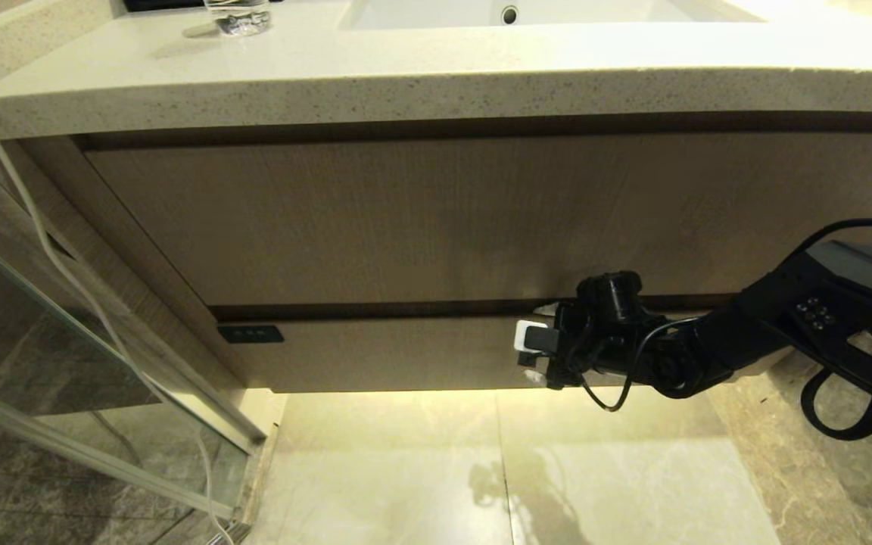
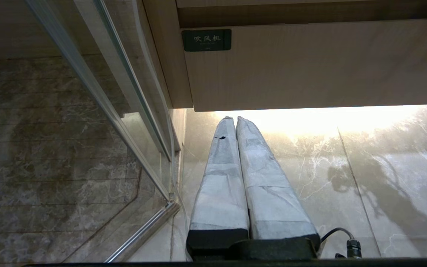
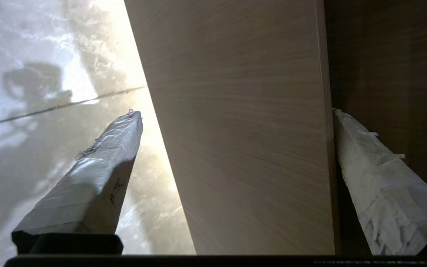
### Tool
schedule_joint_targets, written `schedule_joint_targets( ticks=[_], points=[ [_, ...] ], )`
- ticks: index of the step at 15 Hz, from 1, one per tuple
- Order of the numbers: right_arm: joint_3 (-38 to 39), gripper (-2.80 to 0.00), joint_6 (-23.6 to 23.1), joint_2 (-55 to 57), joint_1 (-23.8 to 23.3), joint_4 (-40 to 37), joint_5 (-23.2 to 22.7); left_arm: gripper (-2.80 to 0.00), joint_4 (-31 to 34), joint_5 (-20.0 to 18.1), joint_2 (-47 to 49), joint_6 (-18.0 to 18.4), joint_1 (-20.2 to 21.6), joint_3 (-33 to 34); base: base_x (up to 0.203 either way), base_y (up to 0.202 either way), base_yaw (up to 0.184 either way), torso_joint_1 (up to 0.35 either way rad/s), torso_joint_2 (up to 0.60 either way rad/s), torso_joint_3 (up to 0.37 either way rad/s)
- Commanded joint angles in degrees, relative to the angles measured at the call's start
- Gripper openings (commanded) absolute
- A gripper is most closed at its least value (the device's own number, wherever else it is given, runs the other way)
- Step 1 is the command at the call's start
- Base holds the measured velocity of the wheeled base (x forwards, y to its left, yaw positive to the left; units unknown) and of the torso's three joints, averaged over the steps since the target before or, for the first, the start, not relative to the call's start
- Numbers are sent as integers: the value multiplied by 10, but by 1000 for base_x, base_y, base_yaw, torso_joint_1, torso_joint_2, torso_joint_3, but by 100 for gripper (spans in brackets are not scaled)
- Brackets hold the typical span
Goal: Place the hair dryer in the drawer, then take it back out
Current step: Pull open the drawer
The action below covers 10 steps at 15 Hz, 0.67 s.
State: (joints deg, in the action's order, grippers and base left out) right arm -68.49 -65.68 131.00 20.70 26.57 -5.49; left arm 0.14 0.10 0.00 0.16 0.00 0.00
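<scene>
Right now the drawer (image 1: 390, 352) sits shut in the vanity, its light-wood front flush below the taller wood panel (image 1: 436, 219), so nothing of its inside or contents shows. A small black label (image 1: 250, 334) marks the drawer front at its left end. The hair dryer appears in none of the views, and where it lies cannot be told.

The right hand (image 1: 530, 356) reaches in from the right and is at the drawer front, toward its right part. Its fingers (image 3: 95, 178) are spread wide and straddle the front from top to bottom: one taped finger lies over the dark gap between drawer and panel, the other below the bottom edge, over the lit floor (image 1: 496, 469). It grasps nothing.

The left hand (image 2: 234, 120) hangs low near the floor on the left, below the label, its two taped fingers pressed together and clenched on nothing.

Above, the speckled stone bench (image 1: 436, 76) carries a clear glass (image 1: 238, 17) on the left and a white sink (image 1: 512, 14) at the far edge. A glass shower panel (image 1: 65, 363) stands at the left.
</scene>
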Motion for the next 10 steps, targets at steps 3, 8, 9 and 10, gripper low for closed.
schedule_joint_targets(
  ticks=[3,8,9,10],
  points=[
    [2,0,-5,-17,-4,-62,0,-280,0,0,0,0,0,0,0,0,0,0,0,0],
    [31,0,-6,-98,-4,-154,0,-280,-1,0,0,0,0,0,0,0,0,0,0,0],
    [44,0,-6,-126,-4,-168,0,-280,0,0,0,0,0,0,0,0,0,0,0,0],
    [67,0,-8,-163,-4,-186,0,-280,0,0,0,0,0,0,0,0,0,0,0,0]
  ],
)
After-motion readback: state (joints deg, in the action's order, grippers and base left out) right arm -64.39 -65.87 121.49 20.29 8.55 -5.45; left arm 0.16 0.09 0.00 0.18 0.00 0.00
